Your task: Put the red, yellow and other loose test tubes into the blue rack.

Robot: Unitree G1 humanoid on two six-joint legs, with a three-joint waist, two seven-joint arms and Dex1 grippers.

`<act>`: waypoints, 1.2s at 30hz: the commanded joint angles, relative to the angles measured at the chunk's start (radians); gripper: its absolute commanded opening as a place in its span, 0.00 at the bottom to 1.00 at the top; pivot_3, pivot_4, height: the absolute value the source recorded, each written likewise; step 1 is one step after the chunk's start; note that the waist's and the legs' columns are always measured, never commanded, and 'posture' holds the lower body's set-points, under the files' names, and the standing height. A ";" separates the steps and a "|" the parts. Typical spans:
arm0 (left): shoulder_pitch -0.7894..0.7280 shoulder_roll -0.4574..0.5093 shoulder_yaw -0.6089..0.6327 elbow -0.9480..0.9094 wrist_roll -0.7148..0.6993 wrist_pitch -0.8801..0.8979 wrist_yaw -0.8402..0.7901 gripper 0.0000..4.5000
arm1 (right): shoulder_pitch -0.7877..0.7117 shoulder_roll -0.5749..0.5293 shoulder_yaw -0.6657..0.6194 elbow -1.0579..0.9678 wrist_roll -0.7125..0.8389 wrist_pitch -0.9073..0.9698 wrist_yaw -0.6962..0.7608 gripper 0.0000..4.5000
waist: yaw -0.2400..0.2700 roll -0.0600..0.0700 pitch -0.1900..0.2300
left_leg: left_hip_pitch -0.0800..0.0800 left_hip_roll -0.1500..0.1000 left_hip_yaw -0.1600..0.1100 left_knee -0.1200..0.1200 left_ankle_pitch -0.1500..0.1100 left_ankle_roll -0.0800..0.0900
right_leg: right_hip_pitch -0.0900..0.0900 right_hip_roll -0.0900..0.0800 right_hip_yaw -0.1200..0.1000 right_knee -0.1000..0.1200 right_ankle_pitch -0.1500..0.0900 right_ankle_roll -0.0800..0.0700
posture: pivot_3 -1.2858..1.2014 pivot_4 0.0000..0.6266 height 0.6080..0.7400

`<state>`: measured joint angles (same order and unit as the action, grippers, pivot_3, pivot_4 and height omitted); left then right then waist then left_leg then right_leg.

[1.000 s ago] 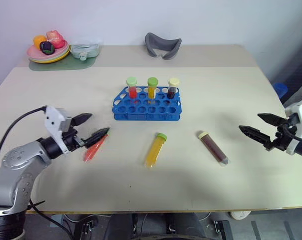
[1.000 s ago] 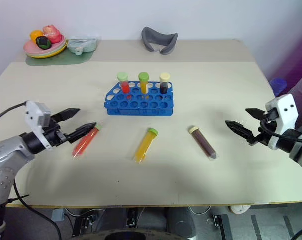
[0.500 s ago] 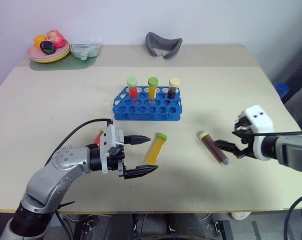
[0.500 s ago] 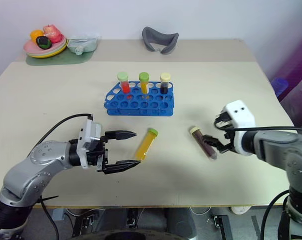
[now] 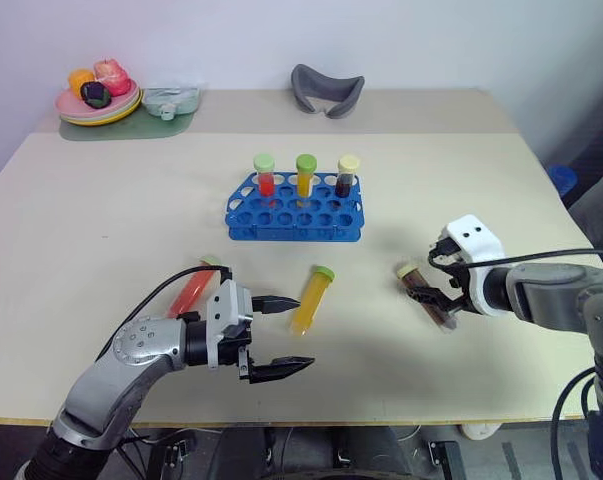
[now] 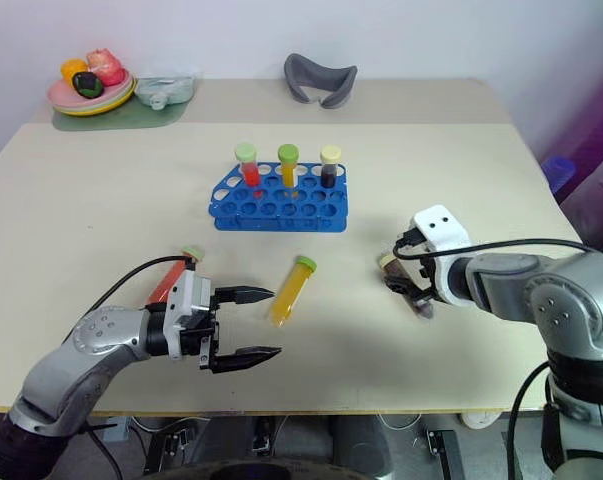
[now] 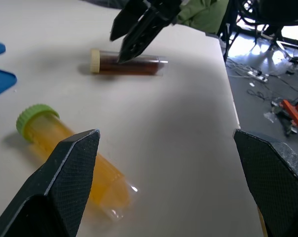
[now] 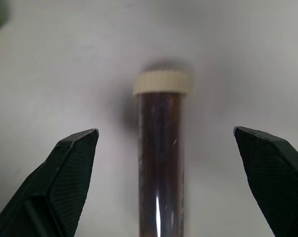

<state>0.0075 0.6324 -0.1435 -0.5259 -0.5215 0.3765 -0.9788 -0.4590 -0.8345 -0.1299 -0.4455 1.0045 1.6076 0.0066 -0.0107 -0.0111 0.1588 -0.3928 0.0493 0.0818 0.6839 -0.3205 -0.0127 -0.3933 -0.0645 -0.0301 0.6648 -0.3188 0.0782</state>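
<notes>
Pale beige surface (image 5: 101, 220), smooth and matte, runs to a straight near edge and a right edge with floor beyond it; wide bare stretches lie on both sides of the middle. Blue rack (image 5: 294, 210), a low moulded plastic grid of round holes, stands mid-surface with three capped tubes upright in its back row. In front of it three loose tubes lie flat, well apart from each other. Red tube (image 5: 192, 289) lies to the left, beside the left arm. Yellow tube (image 5: 311, 299), clear plastic with a ribbed green cap, lies in the middle. Left pincer (image 5: 281, 335) sits low near the front edge, its two black pointed fingers spread wide, the far finger's tip just beside the yellow tube, nothing held. Brown tube (image 5: 427, 296), cream-capped, lies to the right. Right pincer (image 5: 436, 300) points down over it, fingers wide apart and straddling the tube in the right wrist view, not closed on it. At the far edge sit a grey curved object (image 5: 325, 90) and a plate of fruit (image 5: 96, 100) on a green mat.
</notes>
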 commanded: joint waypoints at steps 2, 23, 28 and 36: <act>0.015 -0.005 -0.003 -0.014 0.010 -0.039 -0.007 0.98 | -0.069 -0.036 0.053 0.074 0.113 0.007 -0.079 1.00 | -0.001 0.000 0.000 | 0.000 0.000 0.000 0.000 0.000 0.000 | 0.000 0.000 0.000 0.000 0.000 0.000 | 0.52 0.24 0.96; 0.021 -0.032 -0.034 -0.052 0.010 -0.036 0.032 0.98 | -0.163 -0.069 0.242 0.290 0.404 0.007 -0.394 1.00 | -0.001 0.000 0.000 | -0.001 0.001 0.000 0.000 0.000 0.000 | -0.001 -0.001 0.000 0.000 0.000 0.000 | 0.52 0.24 0.96; 0.019 -0.033 -0.037 -0.054 0.009 -0.035 0.032 0.98 | -0.167 -0.068 0.262 0.305 0.418 0.007 -0.423 1.00 | -0.001 0.000 0.000 | -0.001 0.001 0.000 0.000 0.000 0.000 | 0.000 -0.001 0.000 0.000 0.000 0.000 | 0.52 0.24 0.96; 0.005 -0.034 -0.043 -0.071 0.004 -0.017 0.043 1.00 | -0.174 -0.061 0.266 0.313 0.427 0.007 -0.447 0.73 | -0.001 0.000 0.000 | -0.001 0.001 0.000 0.000 0.000 0.001 | 0.000 -0.001 0.000 -0.001 0.000 0.000 | 0.52 0.24 0.96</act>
<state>0.0234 0.6036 -0.1820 -0.5567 -0.5021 0.3588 -0.9397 -0.6293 -0.8882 0.1240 -0.1372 1.4266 1.6079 -0.4361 -0.0121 -0.0113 0.1586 -0.3934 0.0501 0.0816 0.6837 -0.3208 -0.0121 -0.3936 -0.0658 -0.0301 0.6641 -0.3189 0.0782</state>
